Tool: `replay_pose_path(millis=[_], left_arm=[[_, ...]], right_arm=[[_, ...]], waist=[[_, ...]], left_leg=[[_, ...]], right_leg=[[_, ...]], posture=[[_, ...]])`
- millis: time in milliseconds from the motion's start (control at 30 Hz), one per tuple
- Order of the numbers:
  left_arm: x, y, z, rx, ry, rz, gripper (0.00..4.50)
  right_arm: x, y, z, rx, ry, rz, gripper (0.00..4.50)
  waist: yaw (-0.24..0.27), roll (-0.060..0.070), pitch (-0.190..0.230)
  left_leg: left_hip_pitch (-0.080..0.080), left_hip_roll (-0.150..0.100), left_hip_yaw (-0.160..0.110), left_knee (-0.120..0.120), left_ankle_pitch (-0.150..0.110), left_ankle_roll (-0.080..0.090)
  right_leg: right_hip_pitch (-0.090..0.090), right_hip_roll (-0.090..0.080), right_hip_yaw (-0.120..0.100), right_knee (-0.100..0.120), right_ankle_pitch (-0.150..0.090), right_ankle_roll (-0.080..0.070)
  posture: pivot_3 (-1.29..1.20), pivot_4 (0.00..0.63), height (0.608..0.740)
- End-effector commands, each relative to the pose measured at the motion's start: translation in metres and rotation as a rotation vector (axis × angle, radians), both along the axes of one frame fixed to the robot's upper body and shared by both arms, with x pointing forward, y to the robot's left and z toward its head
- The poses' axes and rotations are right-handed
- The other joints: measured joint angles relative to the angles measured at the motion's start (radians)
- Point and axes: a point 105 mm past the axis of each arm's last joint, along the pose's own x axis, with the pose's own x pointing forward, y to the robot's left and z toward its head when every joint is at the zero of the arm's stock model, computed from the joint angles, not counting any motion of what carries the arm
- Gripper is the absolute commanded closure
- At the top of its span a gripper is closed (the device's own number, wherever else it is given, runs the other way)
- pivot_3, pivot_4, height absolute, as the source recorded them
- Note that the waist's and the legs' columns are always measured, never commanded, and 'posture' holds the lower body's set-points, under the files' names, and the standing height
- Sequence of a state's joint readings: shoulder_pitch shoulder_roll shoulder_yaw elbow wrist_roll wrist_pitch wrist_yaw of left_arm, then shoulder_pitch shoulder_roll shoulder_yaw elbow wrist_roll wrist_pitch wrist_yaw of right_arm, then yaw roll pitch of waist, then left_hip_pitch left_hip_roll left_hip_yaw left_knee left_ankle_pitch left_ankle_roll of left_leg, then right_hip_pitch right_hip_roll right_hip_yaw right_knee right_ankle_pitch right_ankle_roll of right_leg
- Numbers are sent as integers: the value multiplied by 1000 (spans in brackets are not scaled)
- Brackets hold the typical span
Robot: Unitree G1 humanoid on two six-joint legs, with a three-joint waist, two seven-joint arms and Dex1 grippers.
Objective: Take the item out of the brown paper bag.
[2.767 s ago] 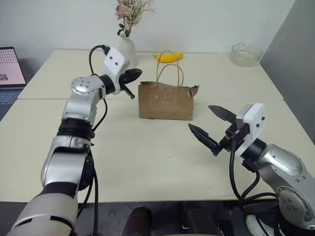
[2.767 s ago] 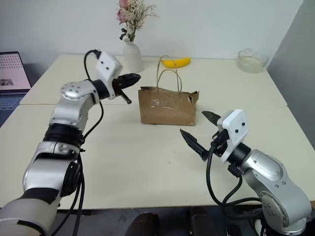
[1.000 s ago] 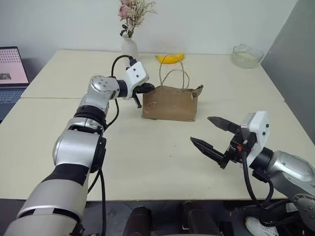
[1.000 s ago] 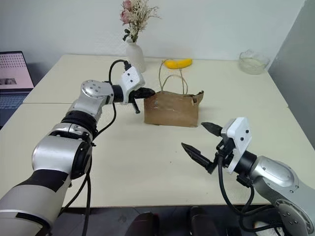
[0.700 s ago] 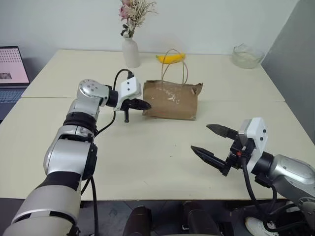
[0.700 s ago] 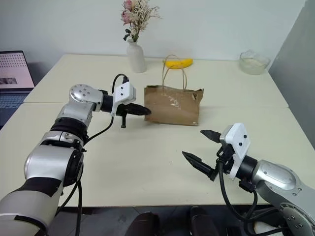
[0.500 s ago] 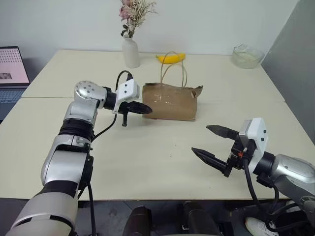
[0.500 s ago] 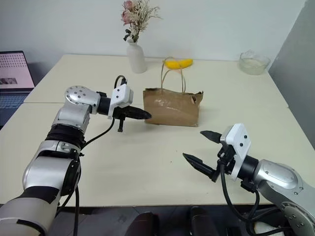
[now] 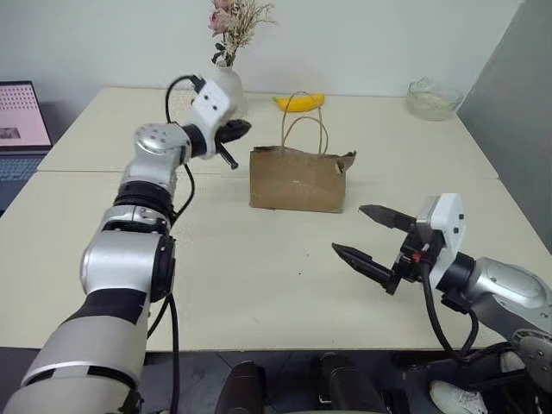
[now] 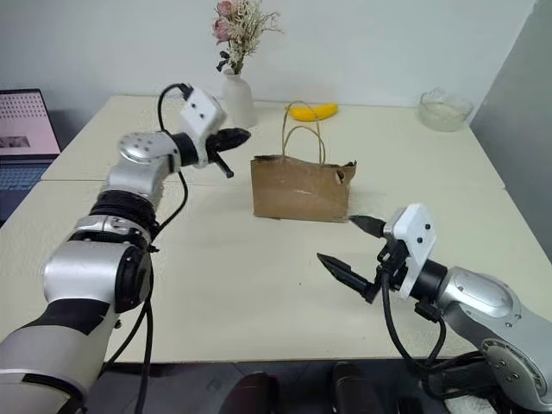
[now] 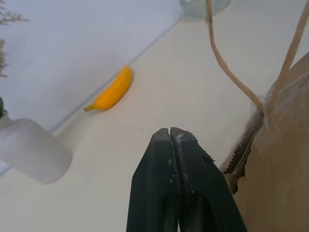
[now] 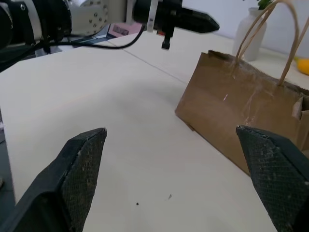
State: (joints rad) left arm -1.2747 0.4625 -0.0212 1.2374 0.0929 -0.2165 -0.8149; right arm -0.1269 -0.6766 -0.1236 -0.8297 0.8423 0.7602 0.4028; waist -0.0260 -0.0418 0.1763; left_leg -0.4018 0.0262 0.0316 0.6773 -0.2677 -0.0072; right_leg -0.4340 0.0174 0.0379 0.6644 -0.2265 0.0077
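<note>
The brown paper bag (image 9: pixel 297 179) stands upright at the centre of the head view on the pale table (image 9: pixel 259 276), its cord handles (image 9: pixel 303 129) looping up above the mouth. The item is nowhere to be seen outside the bag, so by my reading it is inside, hidden by the paper walls; nothing of the task is done yet, and the whole extraction is left. Just to the upper left of the bag's top edge, the left gripper (image 9: pixel 237 129) hovers with its fingers pressed together and empty, level with the bag's rim but apart from it. In the lower right of the frame, the right gripper (image 9: pixel 369 235) waits with its fingers spread wide, holding nothing, well short of the bag. Behind the bag, toward the top of the frame, lie a banana (image 9: pixel 297 102), a white vase (image 9: pixel 226 86) of dried flowers and, in the upper right, a glass bowl (image 9: pixel 431 95)
</note>
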Motion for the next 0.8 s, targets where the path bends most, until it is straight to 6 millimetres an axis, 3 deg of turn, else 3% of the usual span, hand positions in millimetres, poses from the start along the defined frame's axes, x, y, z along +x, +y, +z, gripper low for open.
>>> replay_pose_path(millis=[33, 233, 400, 800], left_arm=[[4, -18, 16, -4, -58, -12, 4476], [-3, -32, -2, 58, 10, -113, 4476], [-14, -30, -15, 109, 99, -222, 4476], [-53, -25, -39, 224, 278, -531, 4476]], right_arm=[[0, 5, 9, 10, -49, 6, 0], [-5, 7, 6, -2, -37, 21, 0], [-11, 3, -1, -47, -14, 37, 0], [-2, -16, 0, -131, -29, 17, 0]], waist=[[0, 0, 0], [-2, 0, 0], [-2, 0, 0], [0, 0, 0]], left_leg=[[0, 0, 0, 0, 0, 0], [0, 0, 0, 0, 0, 0], [0, 0, 0, 0, 0, 0], [0, 0, 0, 0, 0, 0]], right_leg=[[0, 0, 0, 0, 0, 0], [0, 0, 0, 0, 0, 0], [0, 0, 0, 0, 0, 0], [0, 0, 0, 0, 0, 0]], posture=[[0, 150, 740], [0, 150, 740], [0, 150, 740], [0, 150, 740]])
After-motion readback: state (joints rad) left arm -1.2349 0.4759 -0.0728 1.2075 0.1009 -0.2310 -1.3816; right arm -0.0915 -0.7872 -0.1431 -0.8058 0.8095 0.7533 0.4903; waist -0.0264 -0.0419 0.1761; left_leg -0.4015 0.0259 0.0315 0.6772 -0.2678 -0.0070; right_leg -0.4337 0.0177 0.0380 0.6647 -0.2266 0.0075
